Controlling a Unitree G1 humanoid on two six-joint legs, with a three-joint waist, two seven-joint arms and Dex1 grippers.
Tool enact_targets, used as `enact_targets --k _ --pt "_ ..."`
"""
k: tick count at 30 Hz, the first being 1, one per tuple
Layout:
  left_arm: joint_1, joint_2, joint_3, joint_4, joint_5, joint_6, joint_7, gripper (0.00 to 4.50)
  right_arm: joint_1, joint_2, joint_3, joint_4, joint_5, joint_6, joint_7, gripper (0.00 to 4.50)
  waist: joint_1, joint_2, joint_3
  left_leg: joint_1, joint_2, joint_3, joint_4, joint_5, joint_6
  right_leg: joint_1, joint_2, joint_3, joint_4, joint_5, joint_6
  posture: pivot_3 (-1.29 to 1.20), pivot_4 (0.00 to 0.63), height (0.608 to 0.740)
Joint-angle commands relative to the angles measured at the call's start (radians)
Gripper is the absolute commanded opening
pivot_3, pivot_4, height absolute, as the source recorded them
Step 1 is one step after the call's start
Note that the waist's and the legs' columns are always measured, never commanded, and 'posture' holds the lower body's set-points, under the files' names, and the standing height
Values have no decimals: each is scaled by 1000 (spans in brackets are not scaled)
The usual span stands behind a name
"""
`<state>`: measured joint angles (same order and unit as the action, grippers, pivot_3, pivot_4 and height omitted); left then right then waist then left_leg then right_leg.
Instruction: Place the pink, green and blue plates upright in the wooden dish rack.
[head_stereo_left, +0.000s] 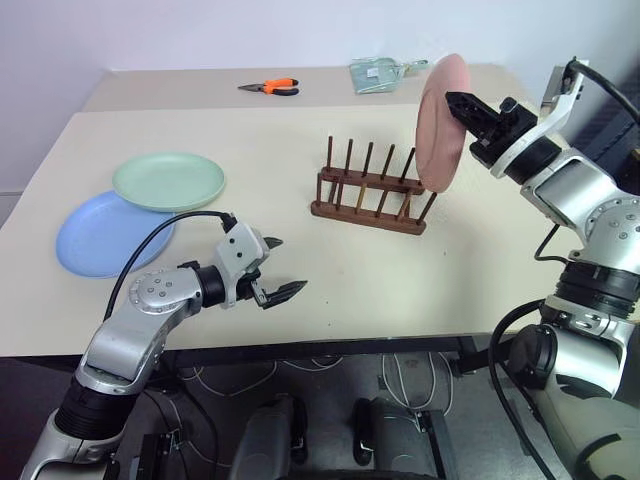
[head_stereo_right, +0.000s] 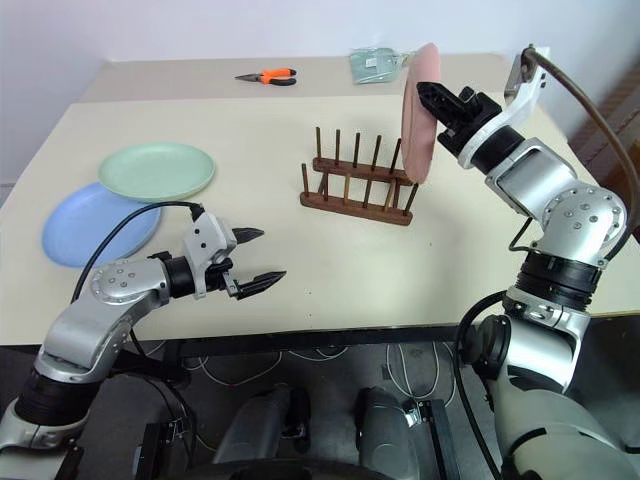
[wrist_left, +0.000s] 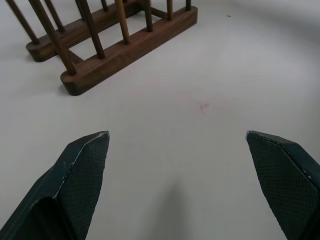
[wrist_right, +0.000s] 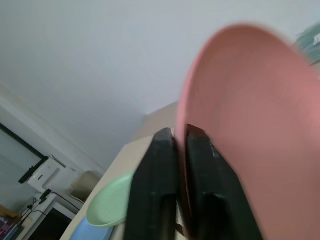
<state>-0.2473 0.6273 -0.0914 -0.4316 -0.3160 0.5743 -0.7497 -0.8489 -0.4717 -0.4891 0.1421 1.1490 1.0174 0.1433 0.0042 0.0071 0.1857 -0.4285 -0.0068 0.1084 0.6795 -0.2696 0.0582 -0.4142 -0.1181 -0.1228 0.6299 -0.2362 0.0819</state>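
While the right gripper pinches the rim of the pink plate between nearly closed fingers, the plate stands on edge at the right-hand end of the wooden dish rack, its lower rim by the last pegs, face roughly square to the rails. Whether it rests in a slot cannot be told. It looks matte salmon, round and shallow-rimmed. Farther off, the left gripper hovers with jaws wide and empty, nearer the green plate overlapping the blue plate

Beige table; on it blue plate under green plate, rack, orange pliers, clear dustpan behind.
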Motion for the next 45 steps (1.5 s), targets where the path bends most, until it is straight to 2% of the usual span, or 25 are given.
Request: enact_targets --k 1,5,15,23,25,27,33,45 --pt "-5 1 19 -18 -3 -9 8 4500 -36 -7 2 -23 -3 -18 11 2539 0 0 0 0 0 0 0 0 0 0 0 0 0 0 0 0 150 740" --pt "-5 0 18 -19 -5 -8 13 4500 -34 -9 14 -30 -24 -33 16 4459 1 0 0 0 0 0 0 0 0 0 0 0 0 0 0 0 150 740" --pt "-14 -4 15 -11 -4 -14 16 4500 -28 -33 28 -49 -61 -43 40 4459 0 0 0 0 0 0 0 0 0 0 0 0 0 0 0 0 150 740" --pt "-23 -8 11 -4 0 -19 15 4500 5 -65 106 -30 -178 -67 122 4459 0 0 0 0 0 0 0 0 0 -1 0 0 0 0 0 0 150 740" --pt "-23 -8 12 -4 1 -19 16 4500 6 -75 117 -27 -201 -73 149 3959 1 0 0 0 0 0 0 0 0 -1 0 0 0 0 0 0 150 740" --pt "-22 -7 14 -5 1 -18 17 4500 1 -82 120 -19 -220 -79 170 3190 1 0 0 0 0 0 0 0 0 -1 0 0 0 0 0 0 150 740" --pt "-19 -4 15 -11 2 -17 17 4500 -27 -94 117 7 -254 -88 216 87 0 0 0 0 0 0 0 0 0 -1 0 0 0 0 0 0 150 740" --pt "-11 -4 13 -19 4 -15 25 4500 -66 -97 71 12 -230 -64 226 28 1 1 1 -1 0 0 -1 0 0 -1 -1 0 0 0 0 0 150 740"
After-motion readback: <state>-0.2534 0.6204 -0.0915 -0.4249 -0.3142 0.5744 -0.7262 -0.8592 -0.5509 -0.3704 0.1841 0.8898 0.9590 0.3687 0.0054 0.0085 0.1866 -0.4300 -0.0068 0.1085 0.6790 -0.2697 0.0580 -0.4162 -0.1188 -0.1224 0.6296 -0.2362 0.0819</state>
